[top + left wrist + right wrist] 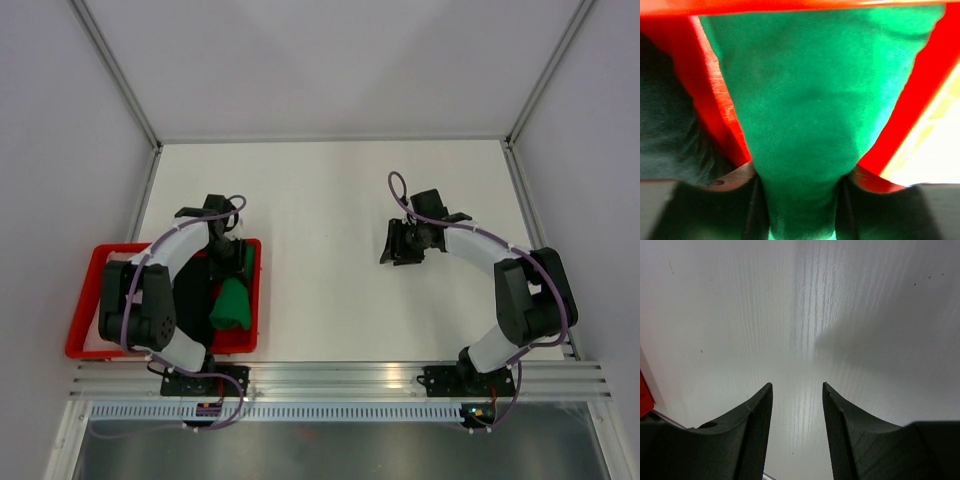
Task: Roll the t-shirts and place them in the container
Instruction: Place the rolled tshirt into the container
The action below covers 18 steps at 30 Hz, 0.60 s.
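We see the bright green soft cloth t-shirt [233,303] bunched over the shallow red plastic tray [80,322], part of it clamped in our left gripper [802,202]. A black cloth t-shirt [665,125] lies beside it in the tray. Our right gripper [797,410] hangs parted and empty above the white table [320,190].

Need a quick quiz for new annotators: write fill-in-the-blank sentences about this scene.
1. The left hand grips a ____ shirt.
2. The tray beneath it is ____.
3. The right hand, open over the table, holds ____.

Missing words: green; red; nothing.
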Each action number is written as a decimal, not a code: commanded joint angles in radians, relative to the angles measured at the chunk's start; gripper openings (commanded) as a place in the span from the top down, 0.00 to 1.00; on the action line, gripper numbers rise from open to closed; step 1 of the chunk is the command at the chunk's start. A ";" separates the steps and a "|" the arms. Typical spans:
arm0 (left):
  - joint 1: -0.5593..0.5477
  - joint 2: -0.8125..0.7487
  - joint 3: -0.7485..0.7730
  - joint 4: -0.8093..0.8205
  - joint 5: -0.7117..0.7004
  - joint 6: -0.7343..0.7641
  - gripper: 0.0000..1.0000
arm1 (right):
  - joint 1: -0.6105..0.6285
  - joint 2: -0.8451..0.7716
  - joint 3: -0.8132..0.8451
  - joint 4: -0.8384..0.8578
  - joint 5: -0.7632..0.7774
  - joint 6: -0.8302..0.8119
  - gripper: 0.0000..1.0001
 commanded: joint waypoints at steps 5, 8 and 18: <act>-0.009 -0.086 -0.024 0.118 0.004 -0.086 0.24 | -0.004 0.033 0.091 -0.025 0.022 -0.025 0.49; -0.009 -0.091 -0.012 0.086 0.004 -0.077 0.06 | -0.006 0.047 0.108 -0.020 0.019 -0.028 0.49; -0.005 -0.135 0.109 -0.103 -0.044 -0.052 0.13 | -0.004 0.073 0.142 0.009 -0.006 -0.030 0.49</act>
